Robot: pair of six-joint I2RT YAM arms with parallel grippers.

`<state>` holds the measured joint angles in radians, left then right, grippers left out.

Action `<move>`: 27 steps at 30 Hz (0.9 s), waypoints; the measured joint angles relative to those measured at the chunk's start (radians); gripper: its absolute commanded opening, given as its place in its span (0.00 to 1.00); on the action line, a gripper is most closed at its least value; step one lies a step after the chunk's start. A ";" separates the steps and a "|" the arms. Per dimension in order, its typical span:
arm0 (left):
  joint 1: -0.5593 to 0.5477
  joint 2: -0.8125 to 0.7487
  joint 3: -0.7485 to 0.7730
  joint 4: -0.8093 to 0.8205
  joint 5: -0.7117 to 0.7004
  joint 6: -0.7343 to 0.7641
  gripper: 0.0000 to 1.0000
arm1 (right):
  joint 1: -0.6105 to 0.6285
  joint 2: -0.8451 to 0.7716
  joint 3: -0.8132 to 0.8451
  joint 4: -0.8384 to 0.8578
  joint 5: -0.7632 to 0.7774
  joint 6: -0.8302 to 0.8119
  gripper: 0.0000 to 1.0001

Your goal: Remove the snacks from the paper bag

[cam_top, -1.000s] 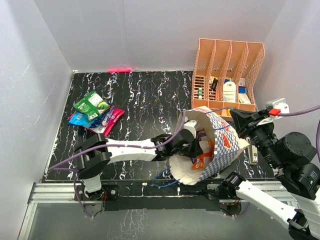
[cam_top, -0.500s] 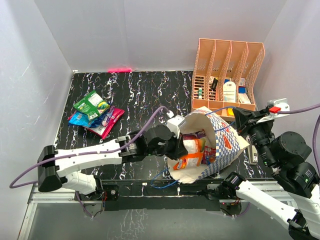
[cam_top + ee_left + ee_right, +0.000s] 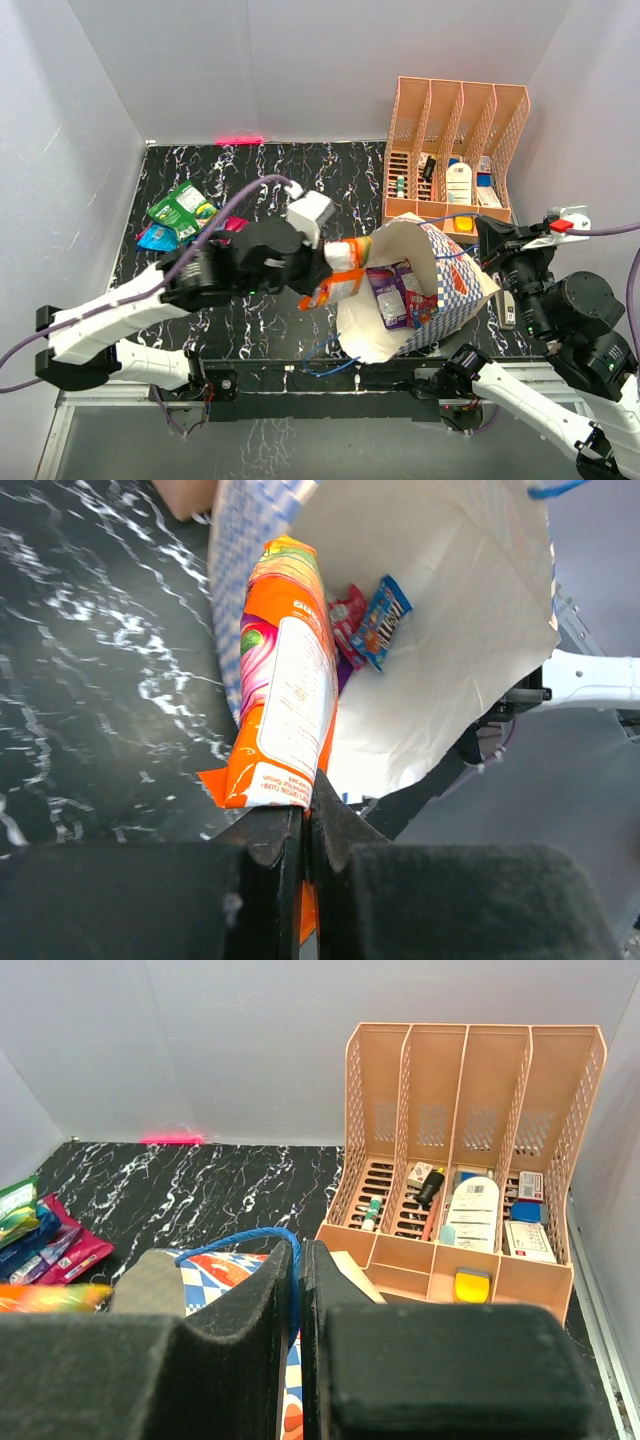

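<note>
My left gripper (image 3: 325,274) is shut on the lower edge of an orange snack packet (image 3: 342,272), held in the air just left of the paper bag's mouth. In the left wrist view the packet (image 3: 285,680) stands up from the closed gripper (image 3: 305,815). The blue-and-white checkered paper bag (image 3: 455,285) lies tilted with its opening toward the left; purple snacks (image 3: 396,292) remain inside, along with a blue packet (image 3: 382,620) and a red one (image 3: 347,613). My right gripper (image 3: 480,234) is shut on the bag's blue cord handle (image 3: 240,1240). Other snacks (image 3: 185,218) lie piled at the far left.
A peach-orange slotted organizer (image 3: 455,150) with small items stands at the back right, just behind the bag. White walls enclose the black marbled table (image 3: 280,190) on three sides. A second blue cord loop (image 3: 325,355) lies at the table's near edge.
My left gripper has drawn the orange packet out of the bag, rising and moving left. The bag's mouth has sagged a little. The right gripper kept its hold on the handle.
</note>
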<state>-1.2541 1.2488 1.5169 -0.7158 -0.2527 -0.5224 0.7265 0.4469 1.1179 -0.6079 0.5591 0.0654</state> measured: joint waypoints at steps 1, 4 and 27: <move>0.000 -0.015 0.031 -0.040 -0.020 0.010 0.00 | 0.000 -0.002 -0.003 0.003 0.003 -0.001 0.07; 0.000 -0.057 0.135 -0.155 -0.102 0.031 0.00 | 0.000 -0.004 -0.004 0.010 0.008 -0.006 0.07; 0.595 0.245 0.321 -0.059 -0.146 0.323 0.00 | 0.000 -0.018 -0.003 0.060 -0.052 -0.013 0.07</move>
<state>-0.6590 1.4937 1.8378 -0.7750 -0.3992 -0.1997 0.7265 0.4286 1.1145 -0.5484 0.5068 0.0528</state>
